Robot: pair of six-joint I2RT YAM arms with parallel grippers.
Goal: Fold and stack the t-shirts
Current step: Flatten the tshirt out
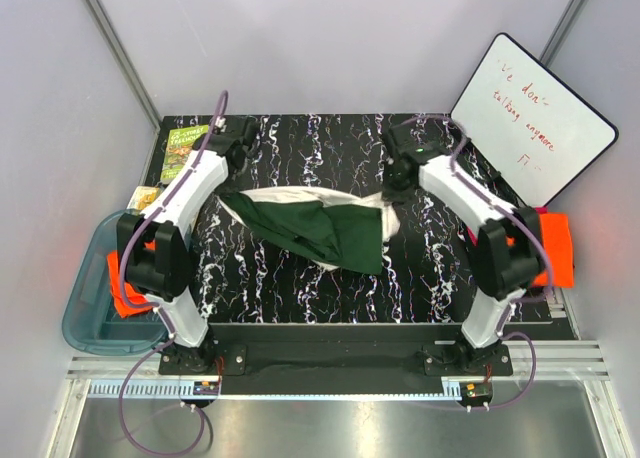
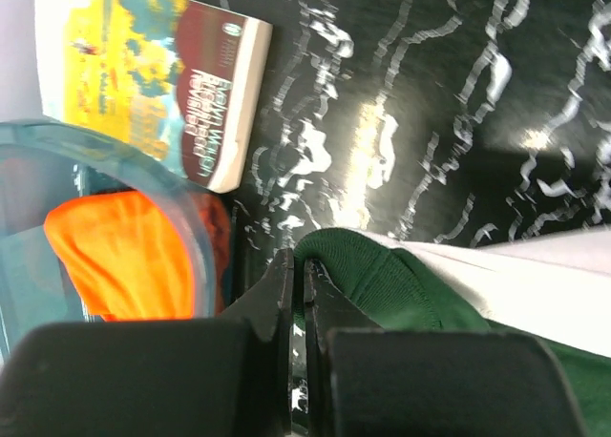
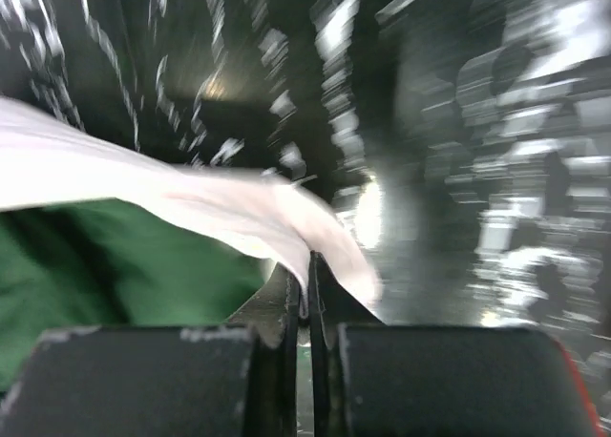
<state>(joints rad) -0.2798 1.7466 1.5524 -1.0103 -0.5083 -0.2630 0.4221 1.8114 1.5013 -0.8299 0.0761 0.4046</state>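
The cream t-shirt with dark green sleeves (image 1: 320, 223) hangs stretched between my two grippers over the middle of the black marbled table; its print is hidden. My left gripper (image 1: 226, 188) is shut on a green ribbed hem (image 2: 363, 275), with the jaws (image 2: 304, 270) pinching the cloth. My right gripper (image 1: 392, 196) is shut on a cream edge (image 3: 286, 218); in the right wrist view the gripper (image 3: 310, 270) is closed tight on it. An orange t-shirt (image 1: 122, 290) lies in the bin at left and shows in the left wrist view (image 2: 124, 256). Another orange one (image 1: 560, 250) lies at the right edge.
A clear blue bin (image 1: 88, 323) stands off the table's left edge. Books (image 1: 184, 148) lie at the far left corner, one seen in the left wrist view (image 2: 162, 84). A whiteboard (image 1: 532, 118) leans at the far right.
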